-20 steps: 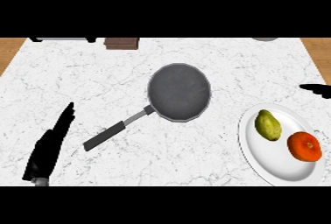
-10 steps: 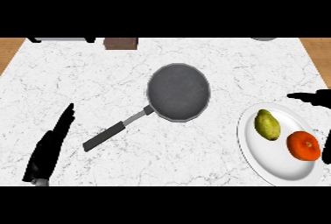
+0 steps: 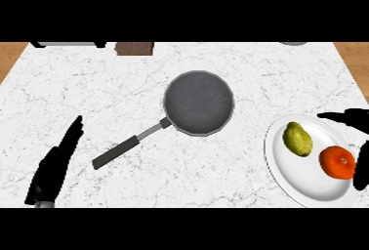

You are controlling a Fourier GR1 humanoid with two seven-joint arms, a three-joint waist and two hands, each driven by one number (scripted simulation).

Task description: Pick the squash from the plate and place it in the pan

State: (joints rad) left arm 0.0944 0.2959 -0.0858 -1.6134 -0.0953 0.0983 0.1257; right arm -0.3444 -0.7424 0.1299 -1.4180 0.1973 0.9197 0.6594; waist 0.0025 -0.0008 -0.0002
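A yellow-green squash lies on the left part of a white plate at the right of the counter, beside a round orange fruit. The dark grey pan sits in the middle, holding nothing, its black handle pointing toward the lower left. My right hand comes in from the right edge, its fingers stretched over the plate's far right rim and its thumb showing lower down; it is open, apart from the squash. My left hand rests open at the lower left.
A brown block and a dark appliance stand at the counter's back edge, with a grey item at the back right. Wooden floor shows past both back corners.
My right hand has slid leftward from the right edge and now reaches over the plate's rim. The squash, fruit, pan and left hand have not moved.
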